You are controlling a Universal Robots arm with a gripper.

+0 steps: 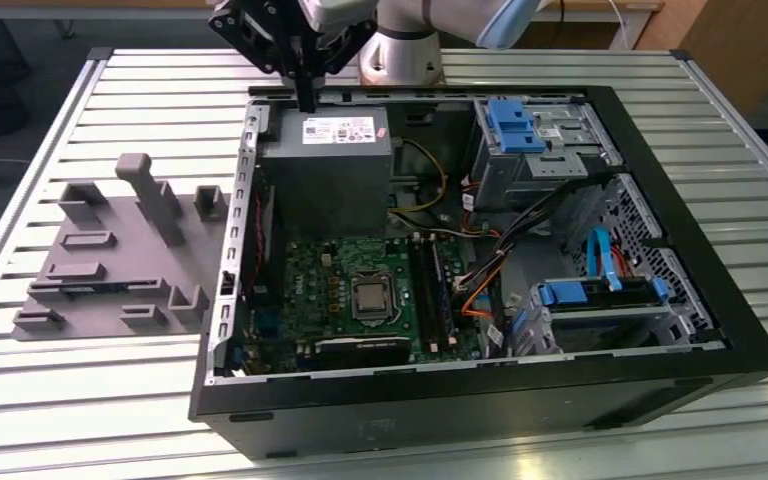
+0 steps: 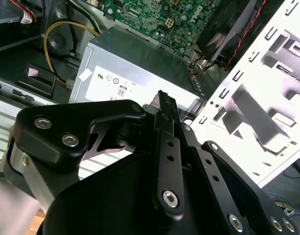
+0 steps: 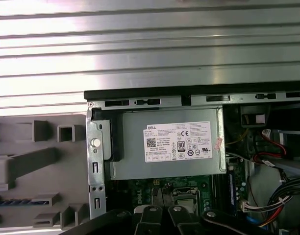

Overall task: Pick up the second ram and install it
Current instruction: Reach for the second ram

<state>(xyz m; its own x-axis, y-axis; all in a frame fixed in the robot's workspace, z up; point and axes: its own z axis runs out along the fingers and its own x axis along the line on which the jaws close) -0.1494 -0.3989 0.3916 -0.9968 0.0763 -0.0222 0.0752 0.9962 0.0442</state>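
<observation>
Second ram (image 1: 88,289) looks parked edge-up in the grey tray (image 1: 107,215); claw (image 1: 307,100) hangs pinched shut, empty, over the power supply (image 1: 324,175); I'd approach square, opened wide.

There are 1 computer case (image 1: 491,410), 1 grey tray (image 1: 104,260), 1 power supply (image 1: 324,170) and 1 motherboard (image 1: 311,290).

The table (image 1: 91,420) is shiny ribbed metal, the tray (image 1: 104,270) matt plastic, the pincer (image 1: 307,100) matt black.

Gripper (image 1: 307,98) above case (image 1: 491,405); tray (image 1: 104,270) beside (perhaps touching).
</observation>
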